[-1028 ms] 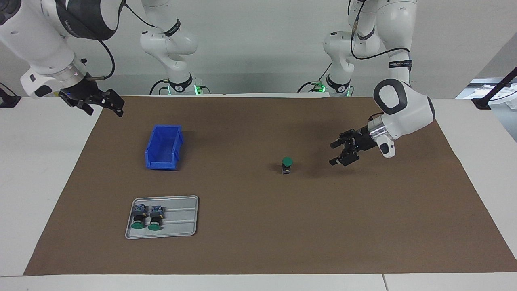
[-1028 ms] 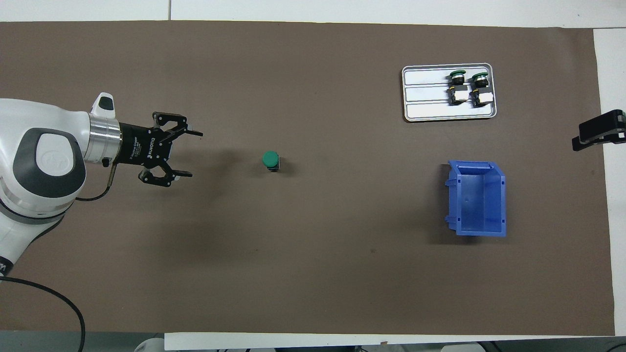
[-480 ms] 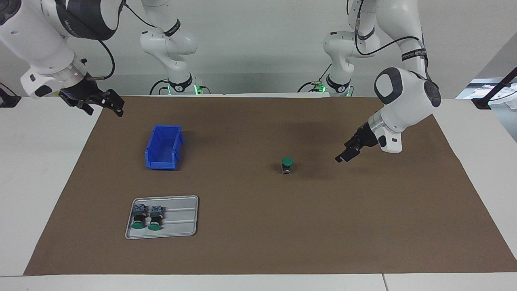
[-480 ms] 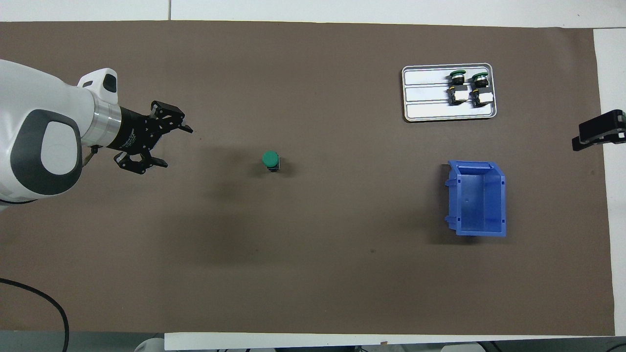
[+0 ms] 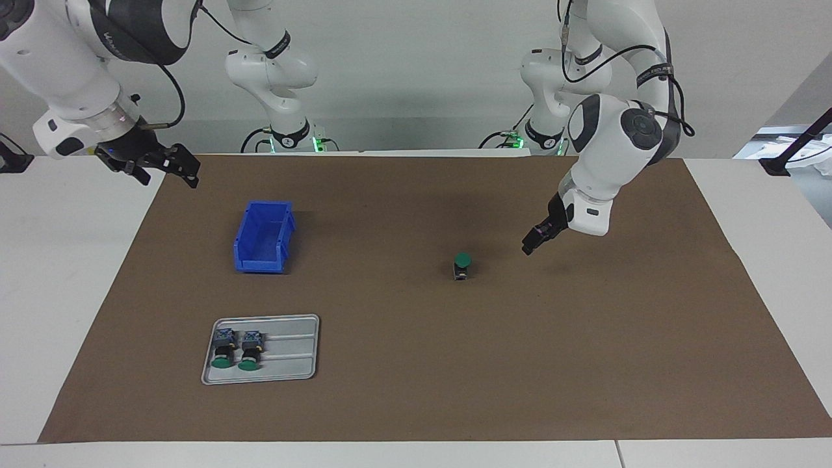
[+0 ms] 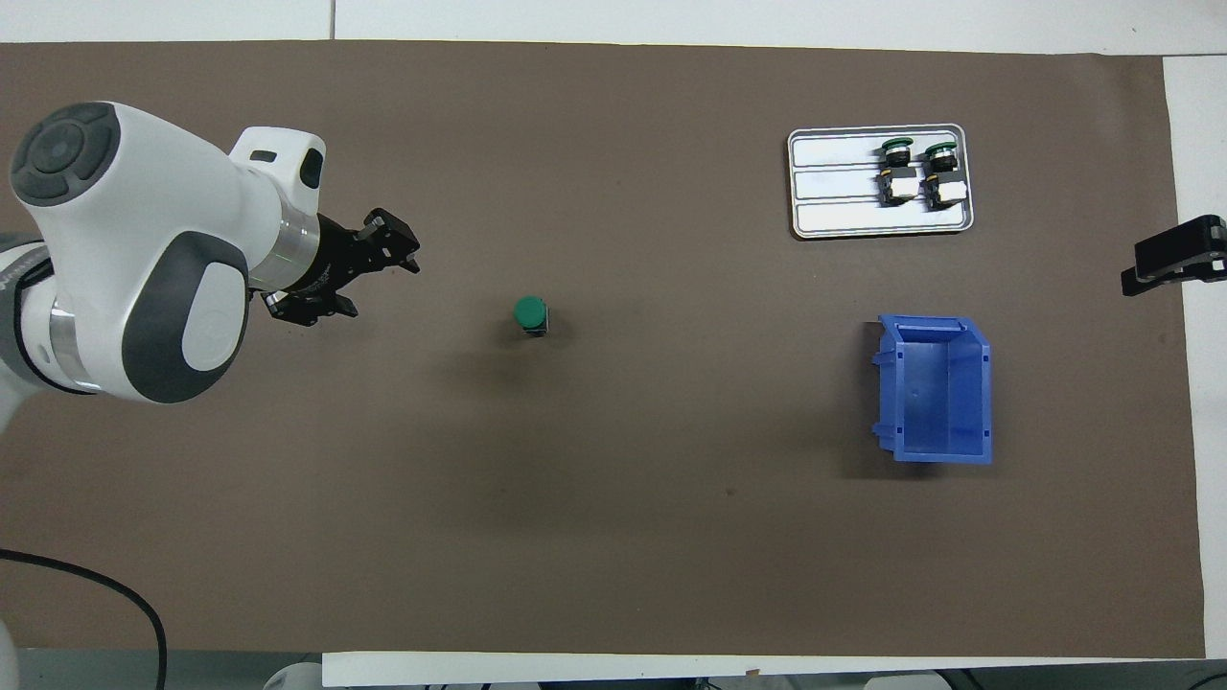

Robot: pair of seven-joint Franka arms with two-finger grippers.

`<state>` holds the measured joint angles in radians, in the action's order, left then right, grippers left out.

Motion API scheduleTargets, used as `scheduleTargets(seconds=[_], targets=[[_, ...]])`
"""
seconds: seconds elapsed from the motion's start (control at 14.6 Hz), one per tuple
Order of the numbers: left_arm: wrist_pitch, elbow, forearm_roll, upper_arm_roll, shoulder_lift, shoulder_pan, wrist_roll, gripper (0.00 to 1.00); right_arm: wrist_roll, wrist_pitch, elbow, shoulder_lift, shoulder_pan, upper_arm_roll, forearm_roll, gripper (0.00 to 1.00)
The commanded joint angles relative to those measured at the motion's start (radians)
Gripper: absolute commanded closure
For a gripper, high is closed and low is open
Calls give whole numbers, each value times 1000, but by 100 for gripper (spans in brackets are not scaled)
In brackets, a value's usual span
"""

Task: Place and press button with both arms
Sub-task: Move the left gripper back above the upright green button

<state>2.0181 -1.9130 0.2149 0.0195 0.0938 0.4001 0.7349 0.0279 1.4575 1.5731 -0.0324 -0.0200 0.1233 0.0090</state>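
So the brown mat covers most of the table, and both my arms are up over it. My left gripper hangs in the air above the mat toward the left arm's end, angled down, near the button but def not touching it. Fingers are still wide apart, but I honestly can't tell if they've started to close. My right gripper waits over the mat's edge at the right arm's end w/ fingers spread apart, holding nothing.

Blue bin sits open side up toward the right arm's end. Farther from me than the bin is a grey tray w/ two spare buttons lying on their sides, side by side.

The button itself stands upright on the mat, green cap up, about mid table, between bin and left gripper.
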Motion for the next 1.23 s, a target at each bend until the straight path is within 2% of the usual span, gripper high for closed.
scheduleTargets(seconds=[0.0,0.14,0.34,0.55,0.75,1.16], targets=[[-4,38,-23,4,38,48,-29,50,18,4,28,25,-9,-8,-1,1],[-16,92,-49,7,84,109,-29,66,18,4,28,25,-9,-8,-1,1],[-21,127,-104,4,132,158,-32,79,18,4,28,25,-9,-7,-1,1],[-13,201,-95,4,191,178,-31,95,18,4,28,25,-9,-8,-1,1],[23,200,-91,4,218,216,-26,99,18,4,28,25,-9,-8,-1,1],[54,177,-92,4,242,227,-20,99,18,4,28,25,-9,-8,-1,1]])
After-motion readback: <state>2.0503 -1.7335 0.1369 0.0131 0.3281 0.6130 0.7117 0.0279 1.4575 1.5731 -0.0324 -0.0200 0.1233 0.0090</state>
